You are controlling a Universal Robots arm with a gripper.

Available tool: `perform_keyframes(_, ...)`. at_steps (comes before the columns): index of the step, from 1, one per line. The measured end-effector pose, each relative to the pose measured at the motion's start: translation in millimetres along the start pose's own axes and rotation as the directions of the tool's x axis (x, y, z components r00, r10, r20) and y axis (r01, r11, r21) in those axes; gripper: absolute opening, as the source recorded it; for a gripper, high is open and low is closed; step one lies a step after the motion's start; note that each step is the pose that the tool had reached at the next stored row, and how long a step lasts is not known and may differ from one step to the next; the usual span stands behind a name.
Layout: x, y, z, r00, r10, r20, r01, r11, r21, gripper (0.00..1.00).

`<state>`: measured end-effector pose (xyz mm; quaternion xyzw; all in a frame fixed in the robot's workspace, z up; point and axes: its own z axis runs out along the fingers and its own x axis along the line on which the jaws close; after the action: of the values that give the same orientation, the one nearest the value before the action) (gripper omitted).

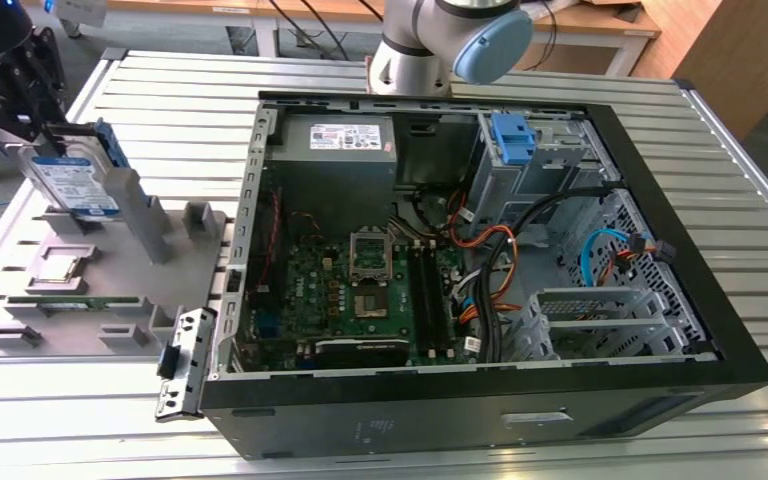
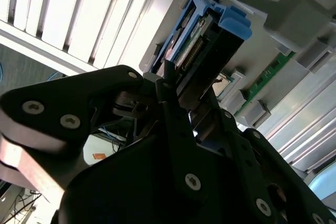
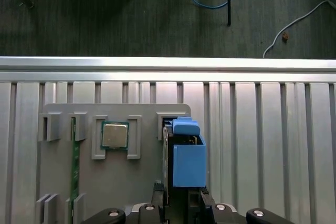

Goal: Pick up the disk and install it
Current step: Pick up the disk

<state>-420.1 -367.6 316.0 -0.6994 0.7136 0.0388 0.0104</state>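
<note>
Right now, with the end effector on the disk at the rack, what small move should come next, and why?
Probably a short straight lift: the end effector grips the upright disk, whose lower edge sits at the gray rack, so sideways travel could snag.

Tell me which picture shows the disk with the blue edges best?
The exterior view: the disk stands upright there, its white-and-blue label facing the camera, with the gripper at its top. The first wrist view sees the disk edge-on, mostly blue bracket. The second wrist view shows its connector end past the gripper.
</note>
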Motion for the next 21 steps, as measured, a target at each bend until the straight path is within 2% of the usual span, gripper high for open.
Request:
perform_keyframes(2, -0.2, 0.1, -2.8, 1.0, 0.0, -0.0001, 0.0, 1.0, -0.0001, 0.35)
perform_keyframes(18, -0.2, 0.2, -3.4, 1.0, 0.0, 0.0, 0.0, 1.0, -0.0001, 0.35)
perform_keyframes(21, -0.5, 0.3, -6.8, 1.0, 0.0, 0.0, 0.0, 1.0, -0.0001, 0.35)
